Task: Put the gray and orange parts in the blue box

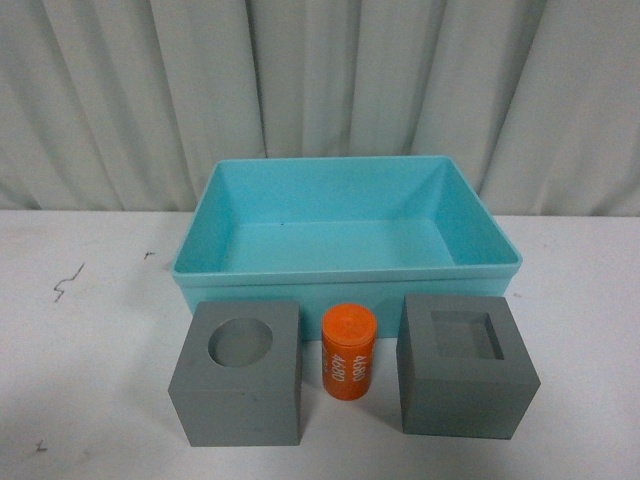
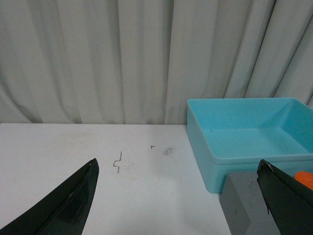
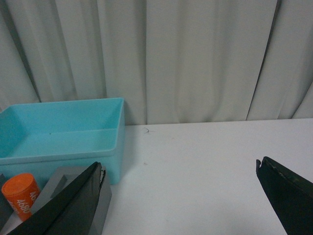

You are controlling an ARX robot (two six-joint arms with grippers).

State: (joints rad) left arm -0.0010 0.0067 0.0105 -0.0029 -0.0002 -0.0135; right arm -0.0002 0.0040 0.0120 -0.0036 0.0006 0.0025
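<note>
In the front view a gray cube with a round recess (image 1: 240, 372) stands left, an orange cylinder (image 1: 347, 352) with white numbers stands in the middle, and a gray cube with a square recess (image 1: 464, 364) stands right, all on the table just in front of the empty blue box (image 1: 345, 238). Neither arm shows there. My left gripper (image 2: 178, 196) is open and empty over bare table, left of the round-recess cube (image 2: 242, 203) and the box (image 2: 249, 137). My right gripper (image 3: 178, 196) is open and empty, right of the square-recess cube (image 3: 63, 183), the cylinder (image 3: 20, 195) and the box (image 3: 61, 132).
A white table (image 1: 90, 330) carries everything, with small dark scratch marks (image 1: 66, 282) at the left. A pleated pale curtain (image 1: 320, 90) hangs close behind the box.
</note>
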